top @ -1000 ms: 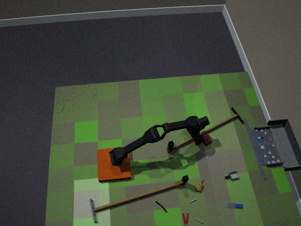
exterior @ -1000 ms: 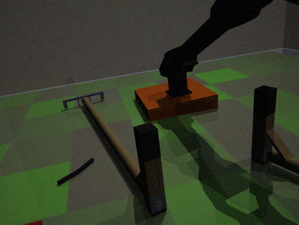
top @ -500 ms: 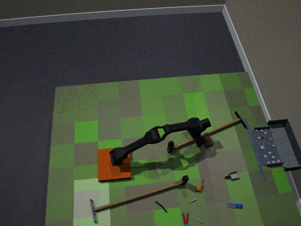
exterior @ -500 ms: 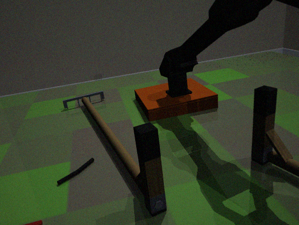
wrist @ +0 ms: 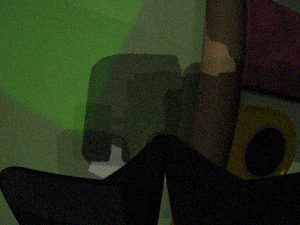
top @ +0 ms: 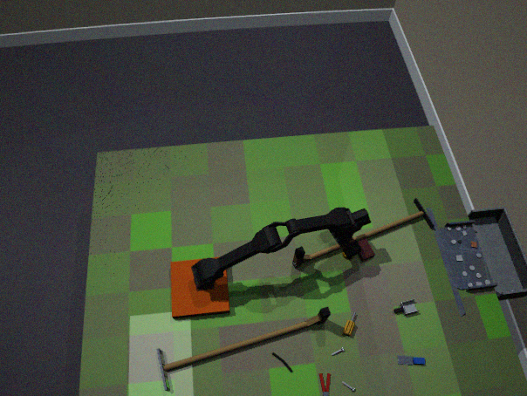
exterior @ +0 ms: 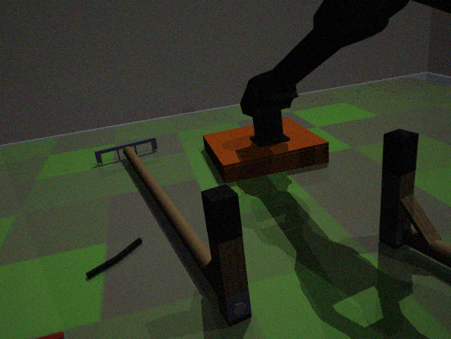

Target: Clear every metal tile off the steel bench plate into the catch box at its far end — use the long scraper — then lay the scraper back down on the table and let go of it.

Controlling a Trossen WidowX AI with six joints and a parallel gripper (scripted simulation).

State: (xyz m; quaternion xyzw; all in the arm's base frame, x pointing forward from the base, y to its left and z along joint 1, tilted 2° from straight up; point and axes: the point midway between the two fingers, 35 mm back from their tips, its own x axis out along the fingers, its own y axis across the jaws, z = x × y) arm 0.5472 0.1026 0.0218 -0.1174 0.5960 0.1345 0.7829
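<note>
The long scraper (top: 394,223) (exterior: 442,251) (wrist: 216,99) lies with its wooden handle slanting across the table. Its black blade (top: 420,209) is close to the near side of the steel bench plate (top: 447,250); its other end has an upright black-topped grip (top: 298,256) (exterior: 399,187). My gripper (top: 352,254) (wrist: 165,143) is shut with nothing between its fingers, low beside the handle, which passes behind the right finger in the wrist view. Contact is not clear. Several metal tiles (top: 459,258) lie on the plate. The catch box (top: 502,257) is at its far end.
A dark red block (top: 366,249) (wrist: 272,54) and a yellow round item (wrist: 265,144) lie beside the handle. A second long tool (top: 244,342) (exterior: 160,201) has an open-frame head. A yellow-handled tool (top: 349,327), pliers (top: 323,385) and a blue-handled tool (top: 418,361) lie nearby.
</note>
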